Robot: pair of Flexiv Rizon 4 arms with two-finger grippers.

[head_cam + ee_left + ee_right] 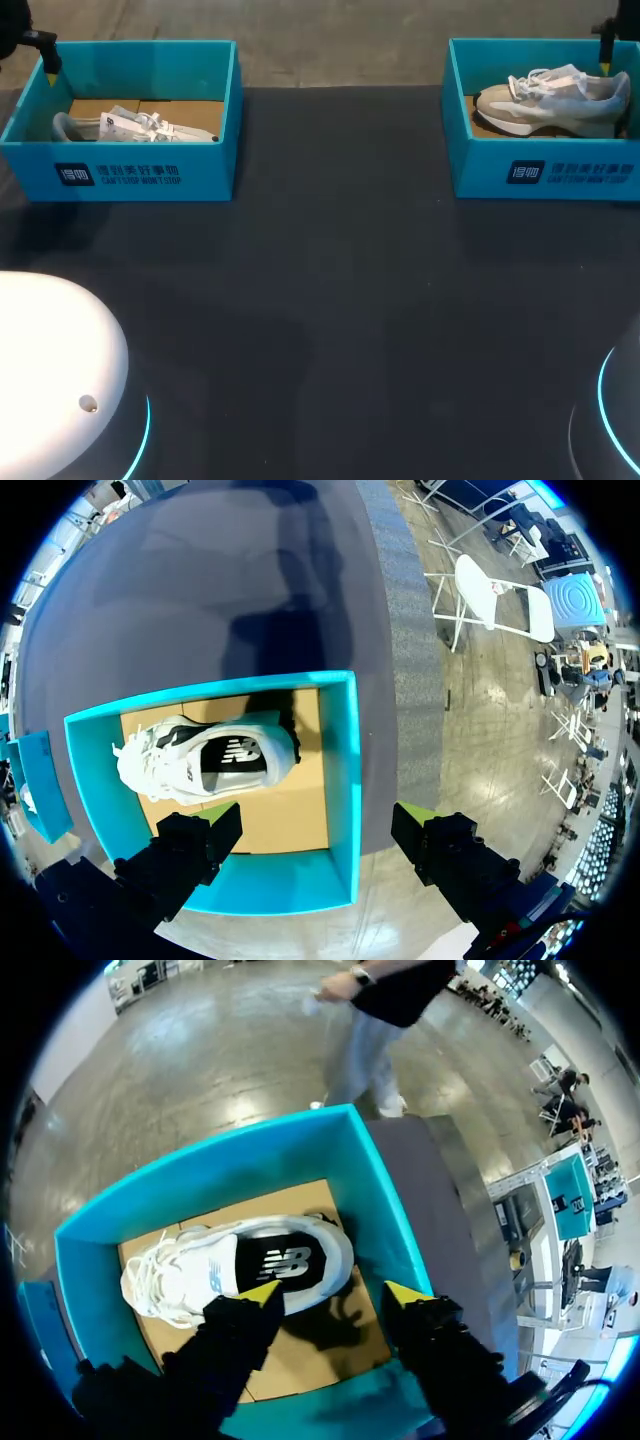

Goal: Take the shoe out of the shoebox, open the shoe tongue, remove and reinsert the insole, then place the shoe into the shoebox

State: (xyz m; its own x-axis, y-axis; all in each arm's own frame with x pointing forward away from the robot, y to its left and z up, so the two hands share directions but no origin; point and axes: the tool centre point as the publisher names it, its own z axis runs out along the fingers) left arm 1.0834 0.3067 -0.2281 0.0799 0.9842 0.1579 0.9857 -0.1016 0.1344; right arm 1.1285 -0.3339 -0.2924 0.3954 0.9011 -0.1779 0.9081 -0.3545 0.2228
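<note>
Two teal shoeboxes stand at the table's far edge. The left shoebox (130, 175) holds a white shoe (135, 125) lying on its side. In the right shoebox (540, 170) a beige and white shoe (550, 100) lies with its toe toward the middle. My left gripper (320, 815) hangs open and wide above the left shoebox's (345, 780) wall, with the white shoe (205, 760) ahead of it. My right gripper (333, 1293) is open over the right shoebox (380, 1200). One fingertip (262, 1293) is at the heel of the shoe (240, 1265), the other over the box's end wall.
The dark table (340, 300) stretches between and in front of the boxes. My arms' white bases (50, 370) sit at the near corners. Only small parts of the left gripper (48, 55) and right gripper (605, 50) show in the head view.
</note>
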